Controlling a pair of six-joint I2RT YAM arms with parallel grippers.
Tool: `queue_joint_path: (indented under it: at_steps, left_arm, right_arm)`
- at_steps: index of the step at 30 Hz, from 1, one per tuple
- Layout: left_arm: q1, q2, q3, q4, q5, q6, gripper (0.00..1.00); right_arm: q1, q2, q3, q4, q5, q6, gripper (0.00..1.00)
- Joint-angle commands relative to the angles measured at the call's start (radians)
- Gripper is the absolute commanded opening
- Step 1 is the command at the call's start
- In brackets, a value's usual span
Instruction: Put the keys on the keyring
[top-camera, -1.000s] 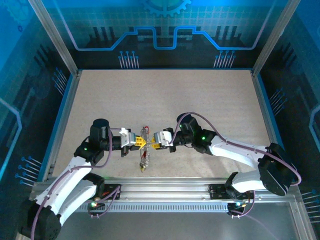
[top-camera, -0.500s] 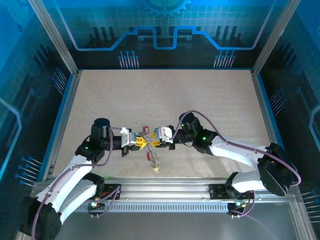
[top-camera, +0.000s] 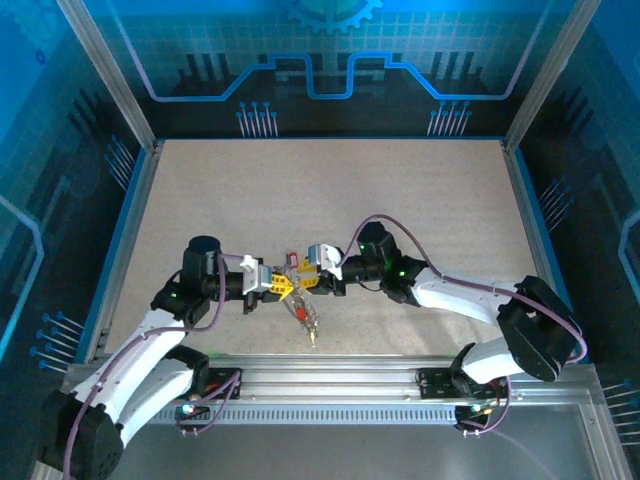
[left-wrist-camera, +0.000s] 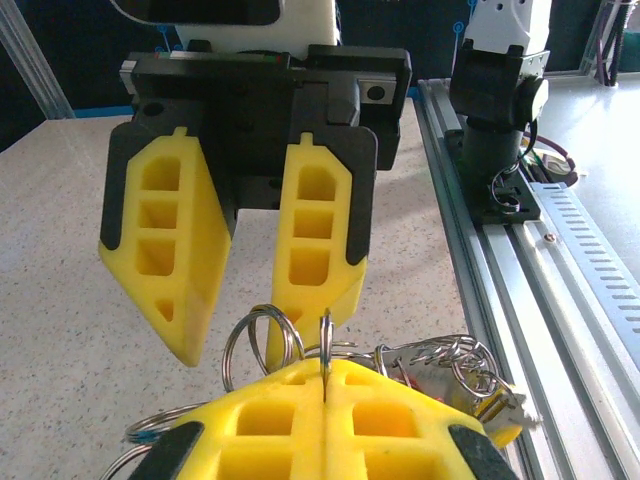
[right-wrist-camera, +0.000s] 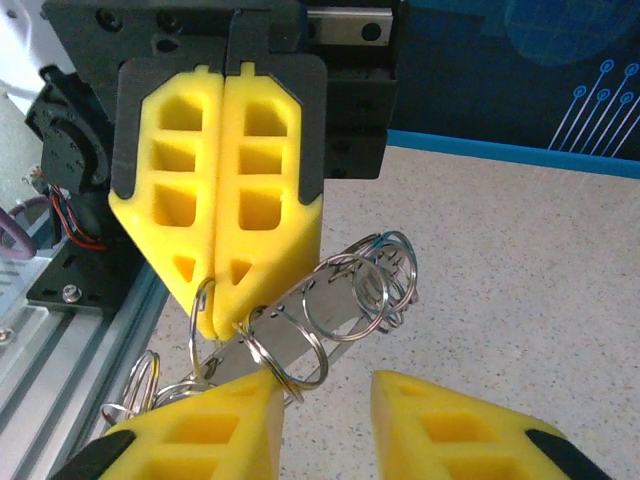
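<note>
Near edge first: the aluminium rail (top-camera: 330, 375) carried both arm bases, white links sweeping inward from left and right. Just past it the keys (top-camera: 306, 322) trailed back toward the rail in a small silver bunch with a red tag showing. Right above that bunch the two grippers met nose to nose over the speckled table (top-camera: 420, 200). The left gripper (right-wrist-camera: 215, 322) was clamped tight, yellow fingers pressed flat together, and the keyring (right-wrist-camera: 318, 318) was pinched at their tips, its wire loops fanning out to the side. The right gripper (left-wrist-camera: 235, 348) faced it with fingers spread apart and nothing between the pads. A ring loop sat just in front of that gap, contact impossible to judge. Farther off lay bare tabletop, then the blue back wall (top-camera: 320, 70) with its circuit lines and gear outline.
</note>
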Motion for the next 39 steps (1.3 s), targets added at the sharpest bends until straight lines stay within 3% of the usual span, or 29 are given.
queue_joint_path:
  at_steps: [1, 11, 24, 31, 39]
  left_arm:
    - [-0.007, 0.000, 0.021, 0.004, 0.068, 0.029, 0.00]
    - [-0.008, 0.007, 0.029, -0.027, 0.072, 0.050, 0.00]
    - [-0.013, -0.007, 0.030, -0.036, 0.069, 0.057, 0.00]
    - [-0.013, -0.008, 0.032, -0.038, 0.060, 0.055, 0.00]
    - [-0.014, -0.004, 0.028, -0.021, 0.059, 0.044, 0.00]
  right_arm:
    - [0.003, 0.014, 0.028, 0.066, -0.027, 0.061, 0.31]
    - [0.000, 0.003, 0.027, 0.098, -0.080, 0.083, 0.32]
    - [-0.003, 0.086, 0.080, 0.028, 0.077, 0.164, 0.32]
    - [-0.053, 0.015, -0.005, 0.075, -0.032, 0.149, 0.33]
    - [-0.103, -0.088, -0.043, -0.013, -0.196, 0.020, 0.33]
